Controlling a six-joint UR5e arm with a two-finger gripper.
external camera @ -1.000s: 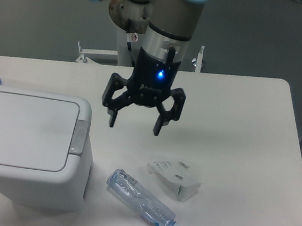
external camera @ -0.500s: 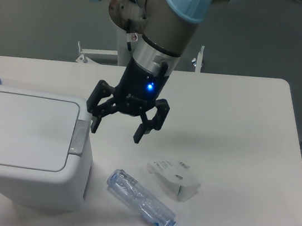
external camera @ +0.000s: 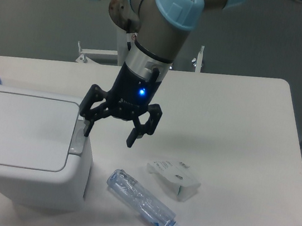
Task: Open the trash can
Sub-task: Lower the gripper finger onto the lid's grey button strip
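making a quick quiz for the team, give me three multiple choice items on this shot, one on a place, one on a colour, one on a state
1. Where does the plastic bottle lie?
A. on the table, right of the trash can
B. inside the trash can
C. in the tool

2. What colour is the light on the tool?
A. red
B. blue
C. green

3. How is the trash can lid?
A. propped open
C. removed
B. shut flat

Answers:
1. A, it lies on its side on the table beside the can.
2. B, a blue dot glows on the tool's body.
3. B, the lid sits level with the rim.
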